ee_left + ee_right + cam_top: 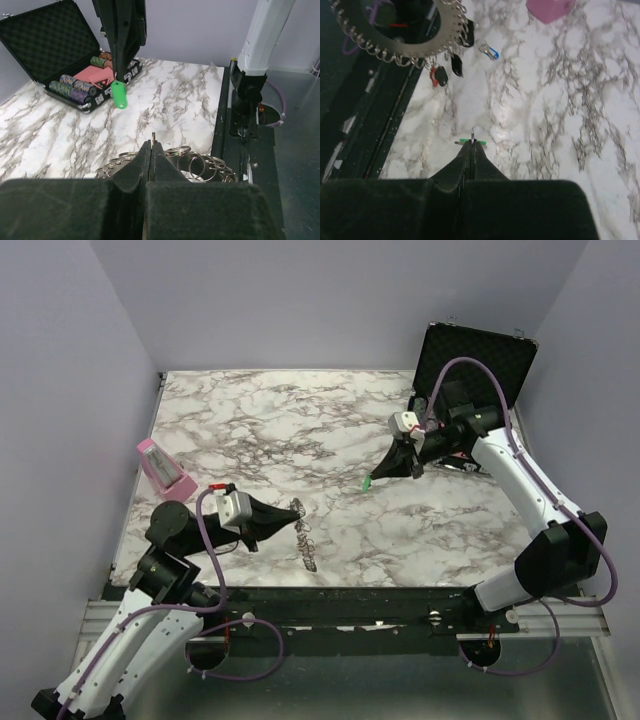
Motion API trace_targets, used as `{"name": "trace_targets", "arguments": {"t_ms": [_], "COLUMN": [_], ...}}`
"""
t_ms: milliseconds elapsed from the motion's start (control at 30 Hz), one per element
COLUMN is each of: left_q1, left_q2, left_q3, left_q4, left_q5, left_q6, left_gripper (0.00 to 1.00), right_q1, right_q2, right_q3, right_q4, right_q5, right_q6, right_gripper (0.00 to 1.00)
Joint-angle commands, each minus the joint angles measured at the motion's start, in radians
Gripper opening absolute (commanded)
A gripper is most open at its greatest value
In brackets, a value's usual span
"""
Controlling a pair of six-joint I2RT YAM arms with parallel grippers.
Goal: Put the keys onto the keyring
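A white marble-patterned table (250, 420) stands between plain lavender walls.

The keyring (305, 538) is toward the near edge, left of the middle. It is held upright in the air, so from above it shows only as a thin line running near to far. The right wrist camera sees it as a broad face edged with small wire loops. A black key (456, 64) and a red key (434, 76) lie on the table beyond the ring. A blue key (491, 50) sits just beside them. The left gripper (291, 520) comes at the ring from the left with its fingers pressed together. They appear to pinch the ring's edge, and a sliver of metal shows between the tips.

The green key (367, 483) is up off the marble, right of and beyond the ring, well apart from it. It is clamped in the closed tips of the right gripper (378, 476). Its coloured head hangs below and ahead of the tips, with its long axis slanting down toward the near left. That is the way the ring lies from it, with bare marble between.

The right arm has the key, so I judge it must travel near-left and meet a loop on the rim facing it. The fit will be tight, since the loops are tiny.

An open black case (480, 355) of poker chips (75, 87) is at the far right, and a pink object (160, 468) is at the left edge.
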Motion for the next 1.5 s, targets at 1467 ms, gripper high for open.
{"name": "trace_targets", "arguments": {"t_ms": [1467], "left_q1": [-0.459], "left_q2": [0.243], "left_q3": [0.158], "left_q4": [0.090], "left_q5": [-0.288], "left_q6": [0.389], "left_gripper": [0.00], "right_q1": [0.153], "right_q2": [-0.274], "right_q3": [-0.098], "right_q4": [-0.425], "right_q5": [-0.332], "right_q6": [-0.433], "right_gripper": [0.00]}}
